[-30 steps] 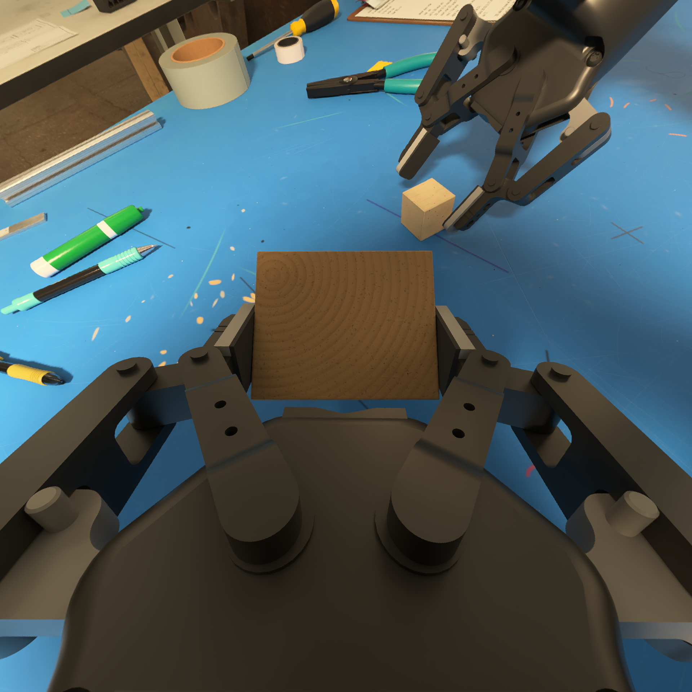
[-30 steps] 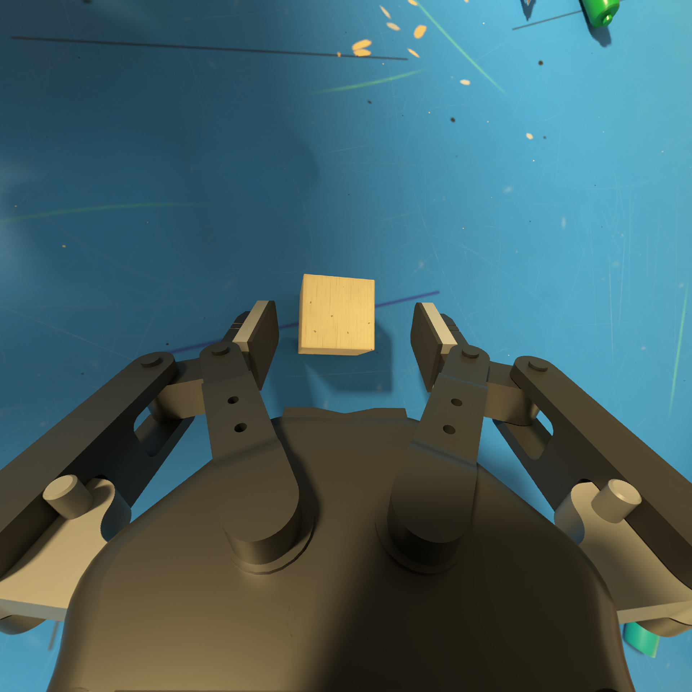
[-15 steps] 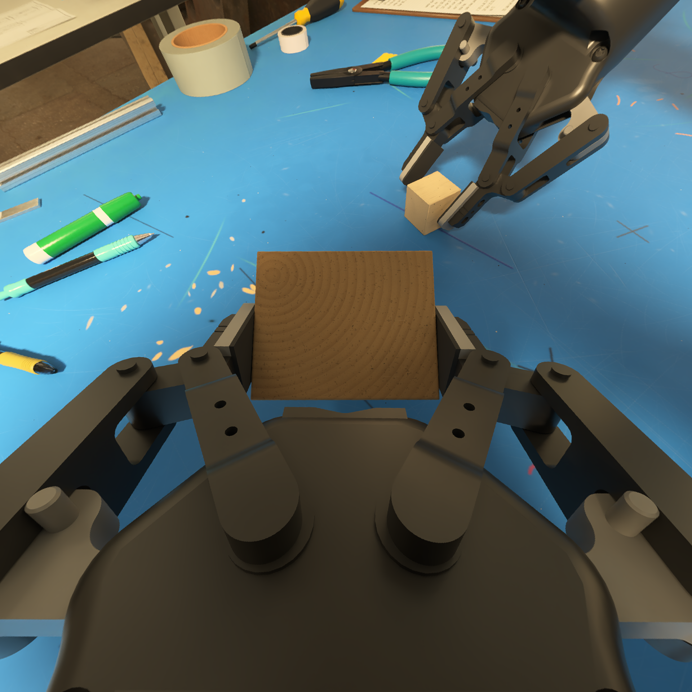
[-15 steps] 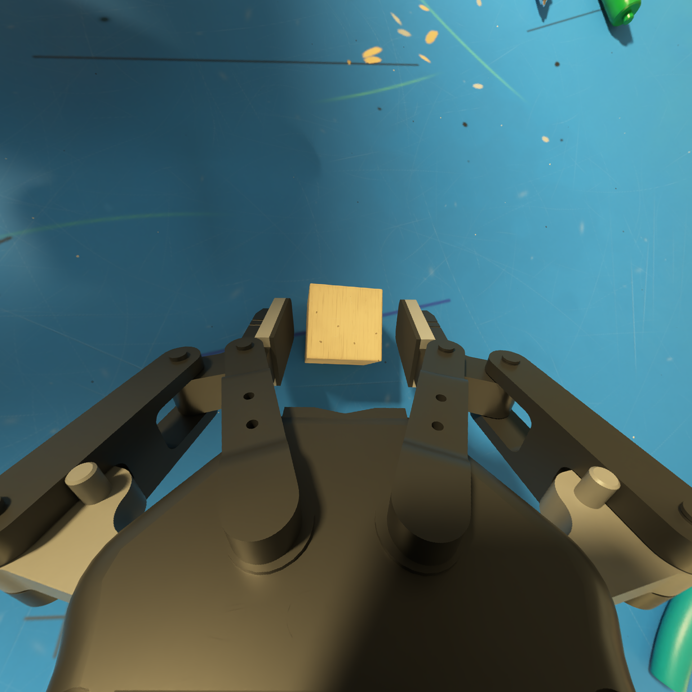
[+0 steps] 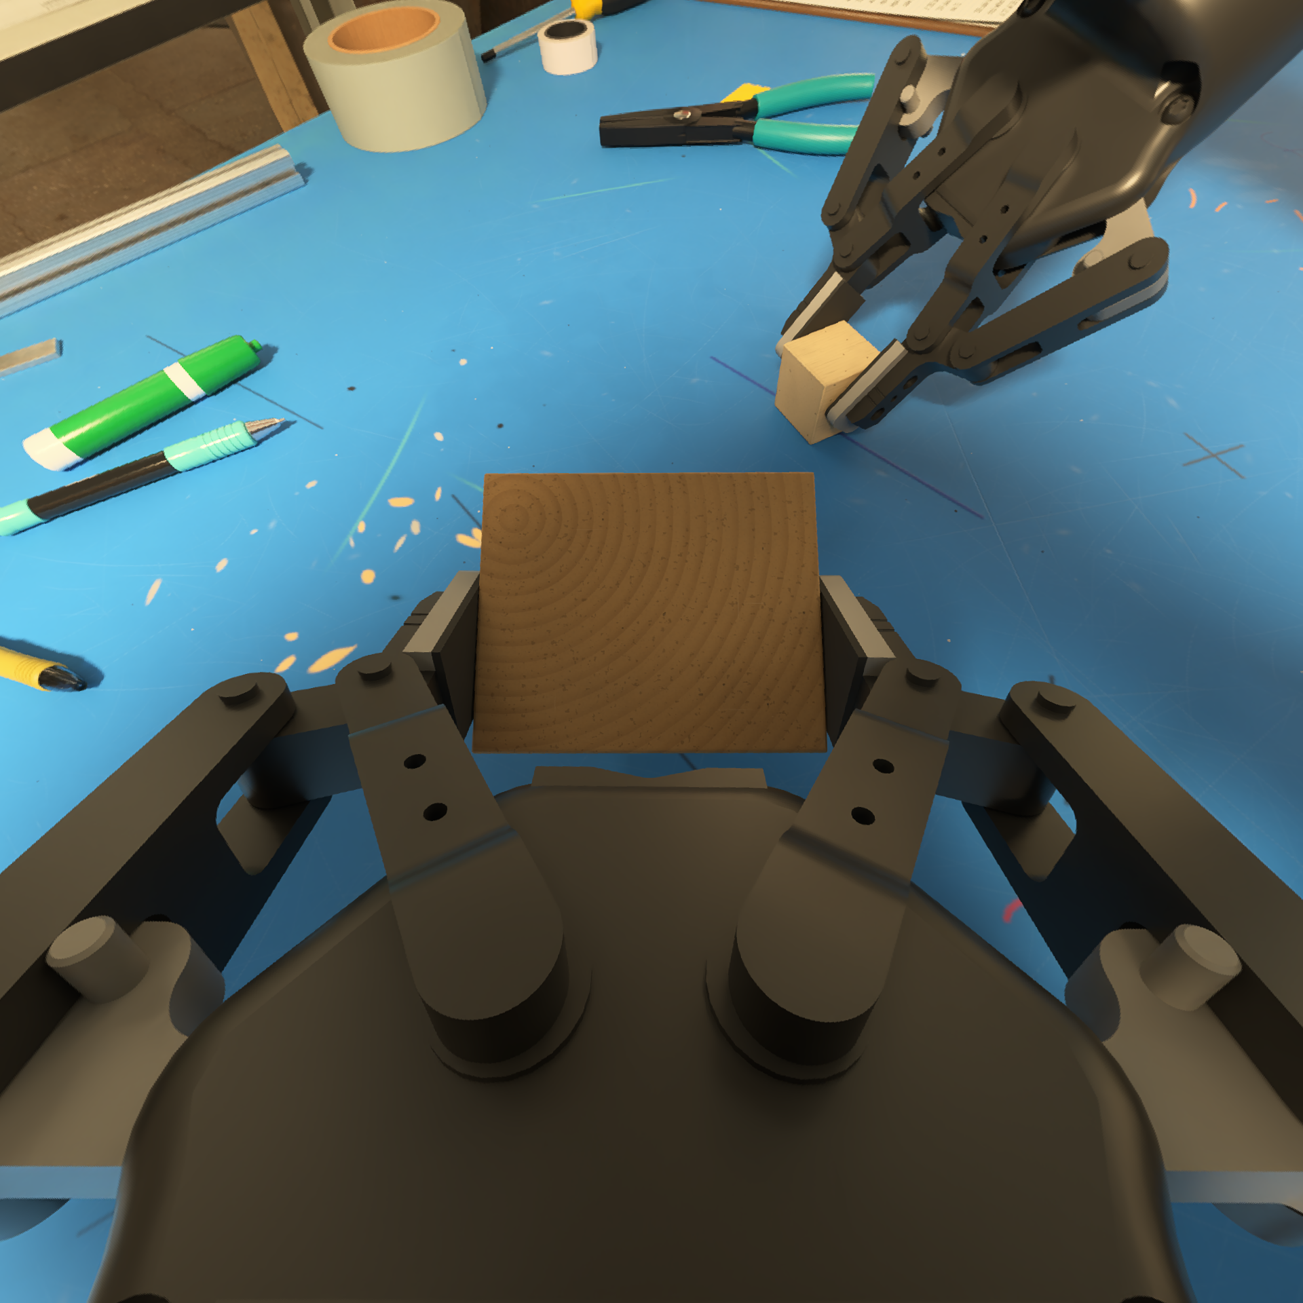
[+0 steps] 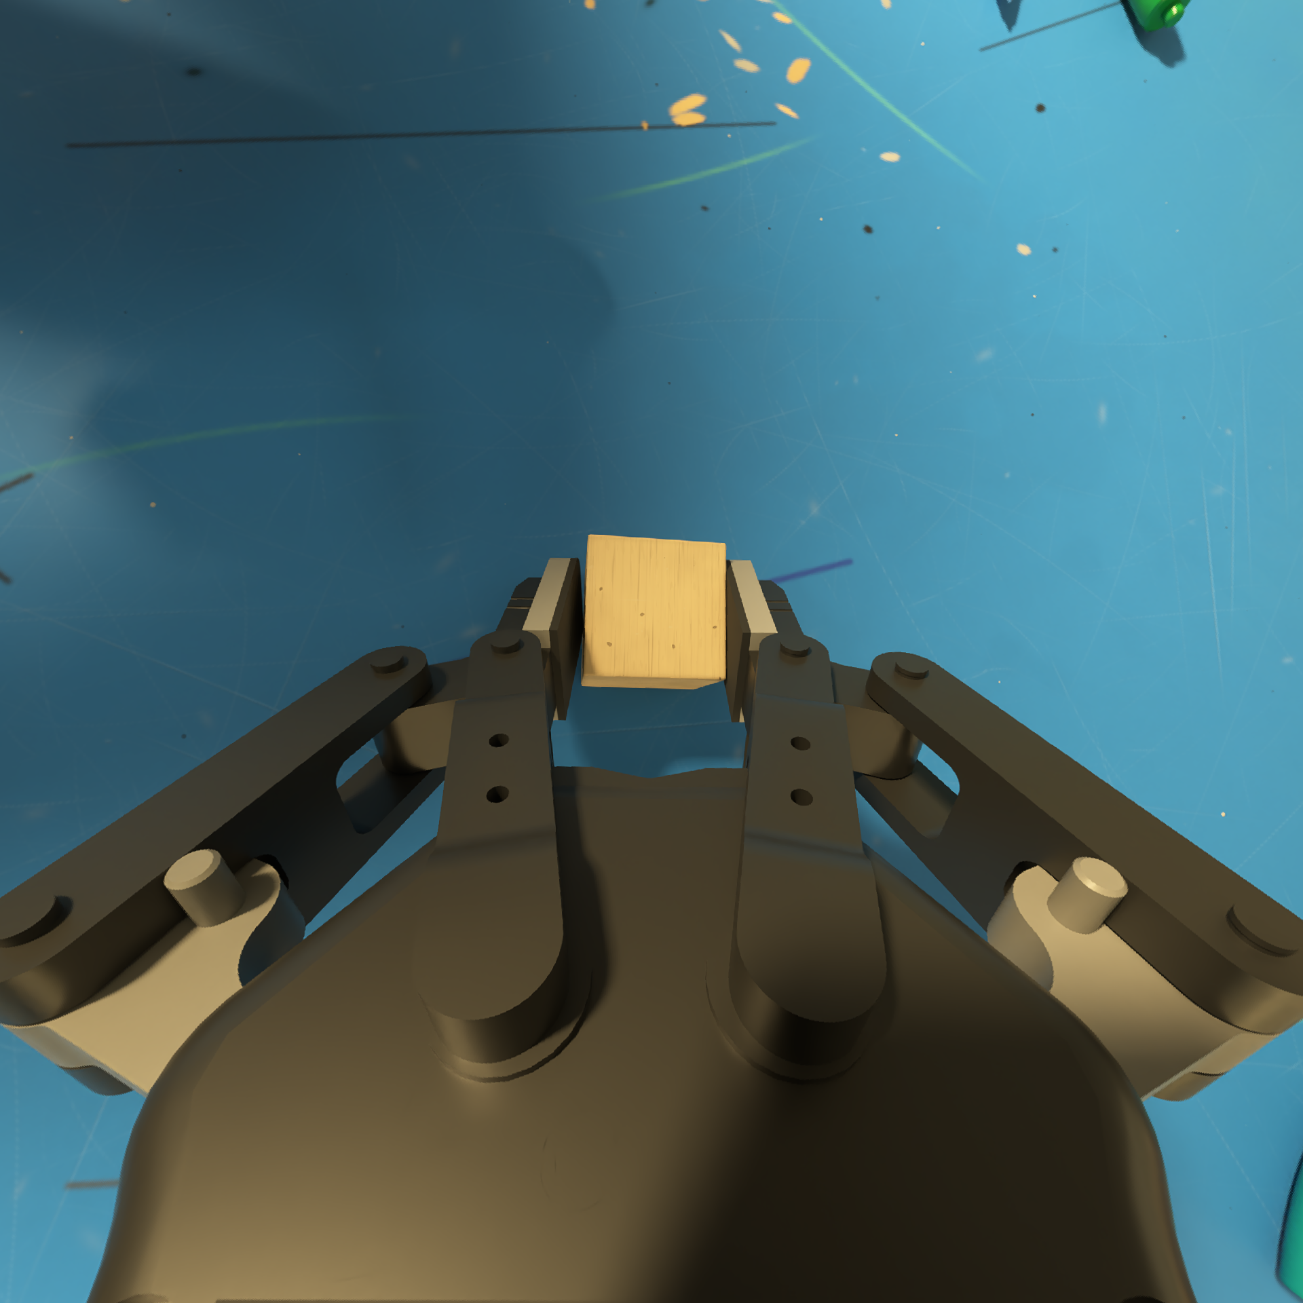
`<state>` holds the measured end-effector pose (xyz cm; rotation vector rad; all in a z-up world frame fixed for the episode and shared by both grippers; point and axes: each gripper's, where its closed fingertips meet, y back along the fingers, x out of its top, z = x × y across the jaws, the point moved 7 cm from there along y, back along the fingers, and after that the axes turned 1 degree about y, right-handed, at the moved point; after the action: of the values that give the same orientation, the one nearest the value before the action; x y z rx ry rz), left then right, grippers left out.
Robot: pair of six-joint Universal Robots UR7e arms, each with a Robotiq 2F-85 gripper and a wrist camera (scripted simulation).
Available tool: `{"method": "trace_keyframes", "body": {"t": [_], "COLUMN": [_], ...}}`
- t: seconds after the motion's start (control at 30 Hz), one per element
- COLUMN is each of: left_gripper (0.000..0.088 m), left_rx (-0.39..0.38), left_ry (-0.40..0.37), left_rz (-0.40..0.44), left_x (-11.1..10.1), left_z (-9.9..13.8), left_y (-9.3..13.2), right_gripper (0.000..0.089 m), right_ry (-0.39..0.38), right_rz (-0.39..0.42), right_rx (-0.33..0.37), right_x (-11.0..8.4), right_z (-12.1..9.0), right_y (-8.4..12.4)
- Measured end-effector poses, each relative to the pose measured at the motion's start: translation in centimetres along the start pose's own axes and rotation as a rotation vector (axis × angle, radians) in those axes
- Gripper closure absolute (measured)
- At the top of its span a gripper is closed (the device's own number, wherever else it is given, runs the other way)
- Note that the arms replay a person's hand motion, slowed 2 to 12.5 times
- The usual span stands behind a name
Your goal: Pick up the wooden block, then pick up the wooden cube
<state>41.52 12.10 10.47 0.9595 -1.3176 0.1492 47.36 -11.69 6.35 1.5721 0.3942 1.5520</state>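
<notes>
My left gripper point(image 5: 649, 634) is shut on the dark brown wooden block point(image 5: 649, 606) and holds it above the blue table. The pale wooden cube point(image 5: 818, 384) sits on the table ahead and to the right. My right gripper point(image 5: 825, 381) shows there, with its pads against two sides of the cube. In the right wrist view the right gripper point(image 6: 654, 627) is shut on the cube point(image 6: 654, 610), both pads touching its sides. The cube seems to rest on the table.
A green marker point(image 5: 141, 402), a teal pen point(image 5: 134, 476) and a yellow pen tip point(image 5: 42, 673) lie at the left. A tape roll point(image 5: 395, 70), a small white roll point(image 5: 567, 46), teal pliers point(image 5: 740, 120) and a metal rail point(image 5: 141, 225) lie farther off.
My right gripper has closed from open onto the wooden cube. My left gripper has kept hold of the wooden block and moved a little, so the table items look closer.
</notes>
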Motion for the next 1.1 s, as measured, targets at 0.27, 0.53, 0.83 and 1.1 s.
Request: {"method": "trace_keyframes", "body": {"t": [0.27,0.53,0.83,1.1], "left_gripper": [0.0146,0.0146,0.0146,0.0146], "left_rx": [-0.001,-0.008,-0.019,-0.027], "left_ry": [0.024,0.035,0.046,0.055], "left_rz": [0.006,0.014,0.060,0.072], "left_x": [0.3,0.6,1.5,1.6], "left_z": [-0.3,-0.4,-0.2,0.0], "left_y": [-0.4,-0.8,-1.0,-1.5], "right_gripper": [0.0545,0.0545,0.0545,0.0545], "right_ry": [-0.044,-0.078,-0.150,-0.163], "right_rz": [0.010,0.073,0.309,0.436], "right_rx": [-0.040,-0.118,-0.255,-0.352], "right_x": [0.0,0.6,2.9,3.6], "right_z": [0.0,0.1,-0.4,-1.6], "right_y": [0.0,1.7,5.8,8.4]}}
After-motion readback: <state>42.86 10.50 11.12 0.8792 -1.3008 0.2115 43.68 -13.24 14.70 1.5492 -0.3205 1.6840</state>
